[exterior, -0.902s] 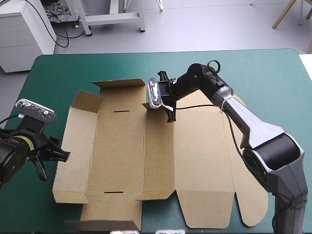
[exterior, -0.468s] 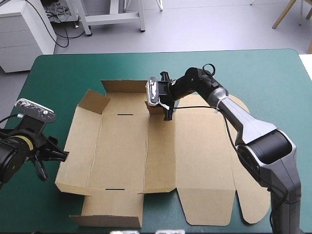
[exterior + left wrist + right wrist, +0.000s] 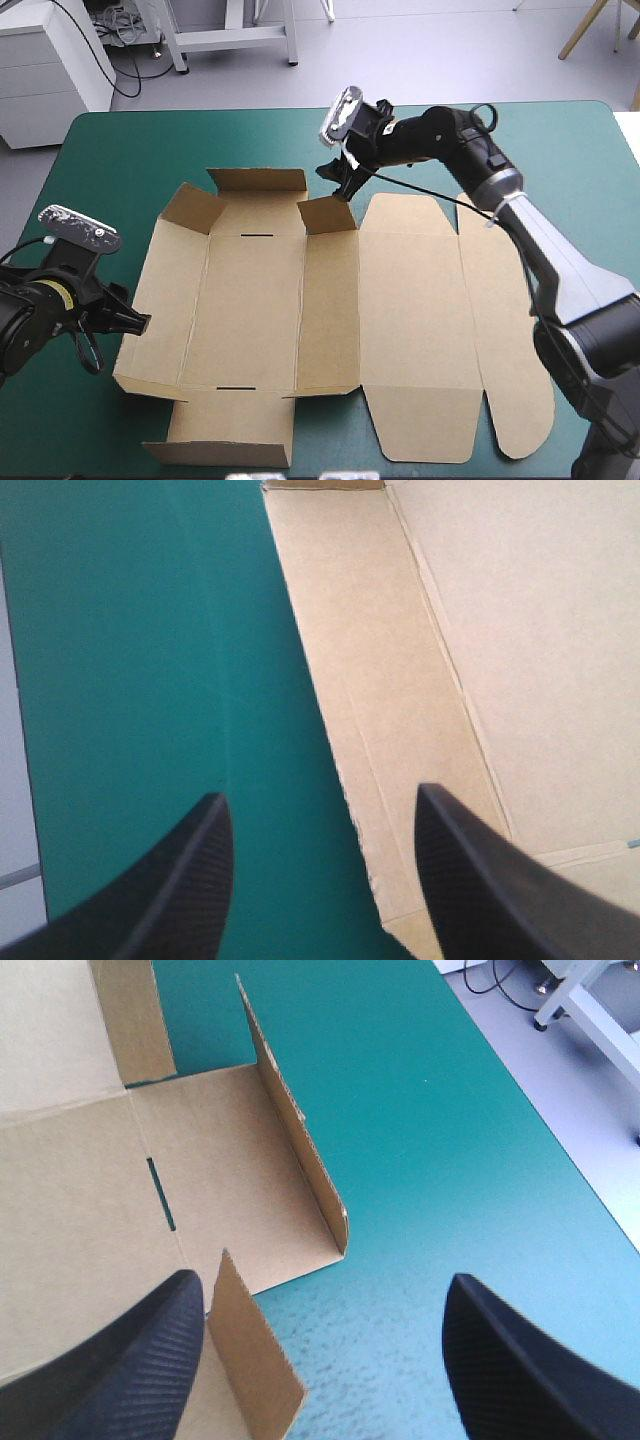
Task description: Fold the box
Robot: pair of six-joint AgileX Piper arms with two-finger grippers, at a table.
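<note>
1. Nearest the robot, at 6 to 7 o'clock on the table, the near flap (image 3: 232,440) of the box (image 3: 400,320) lies flat on the teal-green cover (image 3: 120,140); only its end strip is raised on this side.
2. At 9 o'clock the left gripper (image 3: 135,322) hovers well above the table, just beside the box's left edge; its fingers are spread and empty, one over the cover and one over the left side panel (image 3: 385,710), which looks only slightly lifted.
3. The box fills the table's middle as an open brown sheet, its broad panels flat from 9 round to 4 o'clock.
4. Toward 11 o'clock the far wall (image 3: 258,180) and a corner flap (image 3: 190,208) stand partly up; beside them a small tab (image 3: 328,213) is tilted up too.
5. At 12 o'clock the right gripper (image 3: 342,182) hovers just above that tab, fingers wide apart and holding nothing; the wrist view shows the tab close to one finger.
6. Judged step: the far-end walls are being raised, early in the fold; the next move probably calls for the right gripper to move away from the tab while the left lifts the side panel; a released flap may spring back down.
</note>
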